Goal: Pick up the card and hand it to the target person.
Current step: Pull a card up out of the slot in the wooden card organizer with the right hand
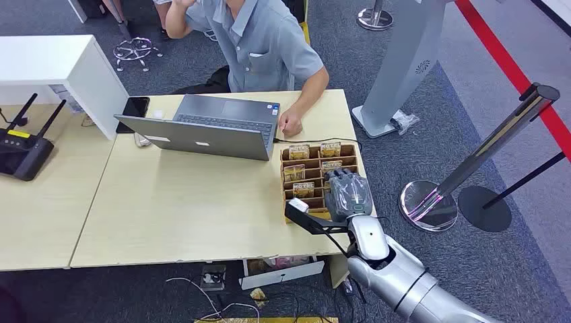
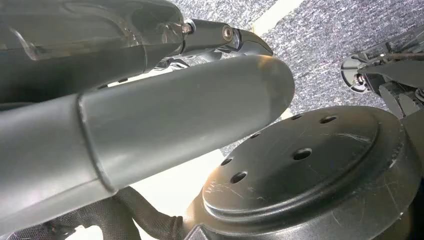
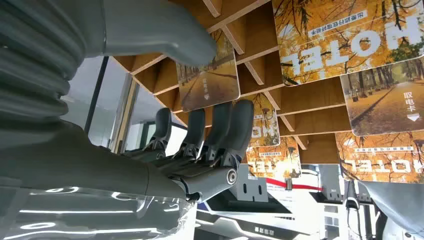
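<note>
Right hand [image 1: 348, 194] hovers over the wooden card rack [image 1: 289, 176] at the table's right edge, fingers [image 3: 220, 130] apart against a hotel card [image 3: 208, 85] (nothing gripped). Left hand: grip state unreadable. Person [image 1: 259, 40] sits behind laptop [image 1: 209, 126].

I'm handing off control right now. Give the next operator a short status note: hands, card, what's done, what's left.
Right hand: over the wooden card rack, fingers reaching at a card in a slot; nothing gripped yet.
Left hand: hanging at the robot's side, state unclear.
Cards are all in the rack at the table's right end.
The person sits behind the laptop.
Done: the reach. Left: grip, lift, hand over.
</note>
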